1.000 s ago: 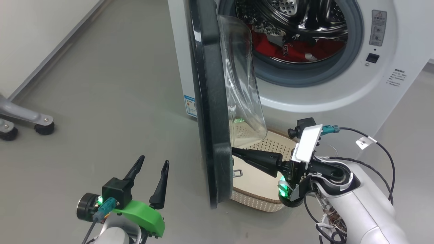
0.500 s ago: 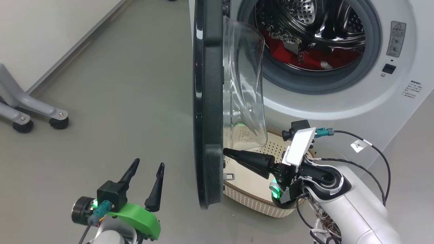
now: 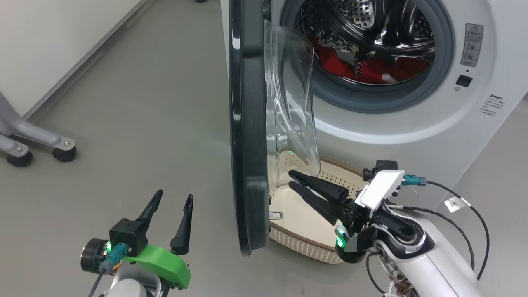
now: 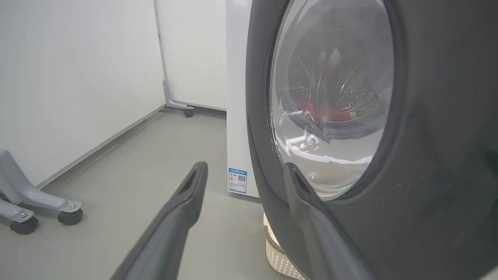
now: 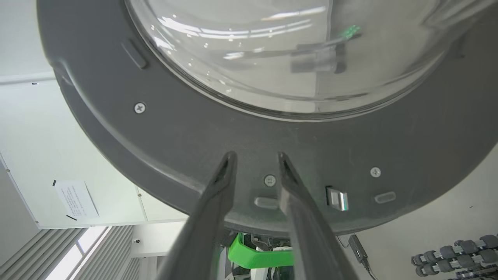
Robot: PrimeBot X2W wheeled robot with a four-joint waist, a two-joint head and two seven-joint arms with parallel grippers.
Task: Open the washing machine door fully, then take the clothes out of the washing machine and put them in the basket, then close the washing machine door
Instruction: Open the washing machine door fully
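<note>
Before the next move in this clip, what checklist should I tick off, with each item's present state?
1. washing machine door fully open: cannot tell; it stands roughly square to the washing machine front.
2. right end effector free: ok; jaws slightly apart, empty, beside the door's inner ring.
3. left end effector ready: ok; open, empty, on the door's outer side.
4. clothes reachable: ok; red heap in the drum, opening unblocked.
5. basket placed: ok; before the machine, below the opening, the door's lower edge above it.
</note>
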